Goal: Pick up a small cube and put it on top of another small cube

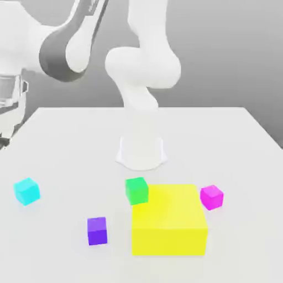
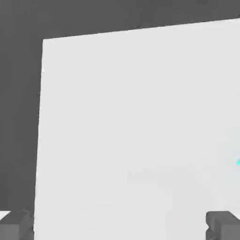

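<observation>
Probably handling as light, stiff and smooth: cyan cube [image 1: 26, 191] sitting near the bench [image 1: 66, 143] edge on the exterior view's left; best pinched across two flat opposite sides. Gripper [image 2: 120, 225] hanging wide open, holding nothing. Crowding the green cube [image 1: 136, 190]: yellow block [image 1: 169, 220] touching it, purple cube [image 1: 97, 230] nearby.

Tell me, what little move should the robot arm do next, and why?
Probably bring the open gripper over the cyan cube. Nothing sits between its fingers, and that cube lies alone on the table, apart from the green cube where it belongs.
</observation>
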Robot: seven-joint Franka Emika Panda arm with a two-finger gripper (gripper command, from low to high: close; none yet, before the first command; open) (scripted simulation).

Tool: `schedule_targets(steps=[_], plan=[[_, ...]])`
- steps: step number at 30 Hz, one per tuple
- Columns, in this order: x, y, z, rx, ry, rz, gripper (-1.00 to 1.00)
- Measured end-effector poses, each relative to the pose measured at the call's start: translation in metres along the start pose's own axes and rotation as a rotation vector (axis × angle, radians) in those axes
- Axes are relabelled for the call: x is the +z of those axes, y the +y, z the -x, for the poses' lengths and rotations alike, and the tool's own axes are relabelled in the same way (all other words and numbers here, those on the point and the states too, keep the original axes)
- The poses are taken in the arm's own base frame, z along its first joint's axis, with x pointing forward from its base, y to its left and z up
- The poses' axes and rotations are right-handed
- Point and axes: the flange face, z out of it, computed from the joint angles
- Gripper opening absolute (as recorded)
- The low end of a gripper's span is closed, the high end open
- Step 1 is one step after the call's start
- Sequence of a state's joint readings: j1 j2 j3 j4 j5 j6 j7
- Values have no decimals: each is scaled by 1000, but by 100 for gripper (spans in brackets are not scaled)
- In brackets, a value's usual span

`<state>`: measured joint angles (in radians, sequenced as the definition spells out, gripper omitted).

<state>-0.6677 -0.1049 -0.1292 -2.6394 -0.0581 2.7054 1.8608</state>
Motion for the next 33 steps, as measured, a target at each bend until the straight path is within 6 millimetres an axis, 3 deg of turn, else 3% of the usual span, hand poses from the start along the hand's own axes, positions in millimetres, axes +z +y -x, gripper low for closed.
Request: schedule_targets(steps=[5,12,13,20,26,29,33], plan=[[73,31,-87,407,56,122,0],[147,54,-98,490,70,158,0],[153,56,-98,490,71,158,-100],[153,56,-98,490,70,155,-100],[100,46,-96,489,69,156,-100],[71,52,-44,410,54,160,-100],[34,75,22,320,39,165,-100]])
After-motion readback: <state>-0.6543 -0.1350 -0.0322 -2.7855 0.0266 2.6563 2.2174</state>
